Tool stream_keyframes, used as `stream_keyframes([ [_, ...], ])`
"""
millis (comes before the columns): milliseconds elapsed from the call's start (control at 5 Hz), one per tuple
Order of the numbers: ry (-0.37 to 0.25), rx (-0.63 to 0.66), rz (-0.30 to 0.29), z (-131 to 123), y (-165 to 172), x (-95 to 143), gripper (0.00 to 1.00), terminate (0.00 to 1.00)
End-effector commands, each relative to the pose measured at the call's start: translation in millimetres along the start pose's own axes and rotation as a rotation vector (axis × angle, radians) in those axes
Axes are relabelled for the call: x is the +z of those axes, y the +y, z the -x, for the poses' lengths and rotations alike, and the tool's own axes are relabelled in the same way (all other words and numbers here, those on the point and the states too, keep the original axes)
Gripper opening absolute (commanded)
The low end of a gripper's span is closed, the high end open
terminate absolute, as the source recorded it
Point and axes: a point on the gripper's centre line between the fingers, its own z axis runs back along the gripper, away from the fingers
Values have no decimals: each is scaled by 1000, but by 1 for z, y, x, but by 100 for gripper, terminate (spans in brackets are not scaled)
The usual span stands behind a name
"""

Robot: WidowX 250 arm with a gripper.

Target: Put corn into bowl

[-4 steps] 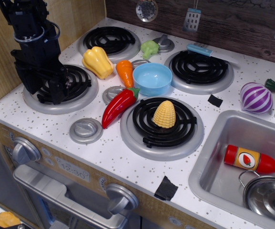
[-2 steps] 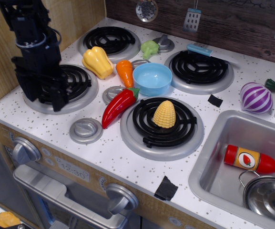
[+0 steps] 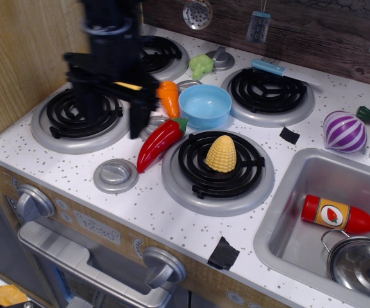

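The yellow corn (image 3: 222,154) stands upright on the front middle burner (image 3: 218,170). The light blue bowl (image 3: 204,106) sits empty just behind it, between the burners. My black gripper (image 3: 111,119) is blurred with motion and hangs over the stove left of the bowl and corn, by the front left burner's right side. Its fingers (image 3: 136,120) are spread apart and hold nothing. It hides most of the yellow bell pepper (image 3: 128,85).
A red chili pepper (image 3: 161,142) and an orange carrot (image 3: 168,97) lie left of the bowl. Broccoli (image 3: 201,65) is at the back. A purple onion (image 3: 344,131) lies to the right. The sink (image 3: 281,224) holds a red bottle (image 3: 338,215) and a steel pot (image 3: 362,264).
My gripper has moved quickly to the right, from over the front left burner to its right side. Nothing on the stove has moved.
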Motion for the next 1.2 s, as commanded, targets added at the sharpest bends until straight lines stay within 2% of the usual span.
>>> stream_keyframes([
  [0,-97,59,35,-15,-50,19,100,0],
  [200,-130,48,59,-36,-75,8,100,0],
  [400,-151,3,91,-56,-83,-4,100,0],
  [600,-156,0,114,-62,-91,-11,100,0],
  [800,-165,6,91,-61,-96,-24,100,0],
  [1000,-163,-8,128,-62,-96,-31,100,0],
])
